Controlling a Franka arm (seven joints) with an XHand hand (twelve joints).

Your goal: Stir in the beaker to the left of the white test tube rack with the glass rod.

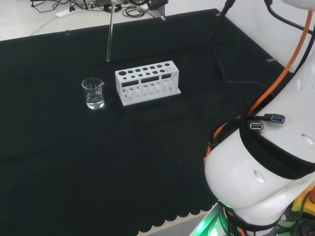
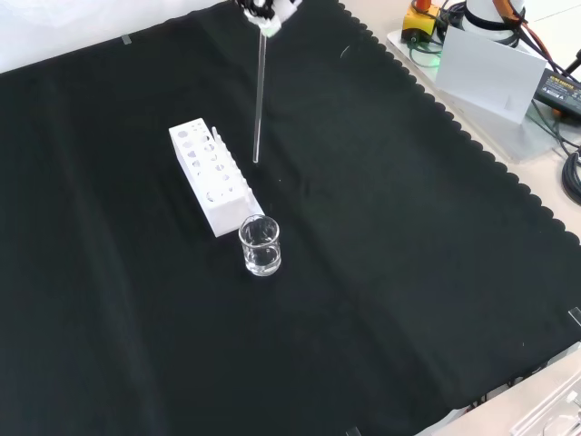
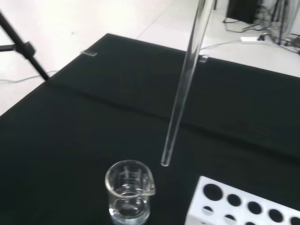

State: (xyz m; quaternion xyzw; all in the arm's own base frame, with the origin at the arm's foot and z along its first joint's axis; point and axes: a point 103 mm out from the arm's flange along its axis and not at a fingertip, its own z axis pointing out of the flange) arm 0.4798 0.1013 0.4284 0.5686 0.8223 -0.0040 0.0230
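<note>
I see the hand (image 2: 265, 9) at the front view's top edge, fingers pinching the glass rod (image 2: 260, 95), which hangs upright in the air above the black cloth (image 2: 408, 272). The beaker (image 1: 93, 93) stands just left of the white rack (image 1: 147, 81) in the head view. Cables lie on the floor beyond. Most of the hand is cut off.

Black cloth (image 1: 74, 162) over bench; grey box (image 2: 481, 68), cables (image 2: 572, 173) at front view's right.
</note>
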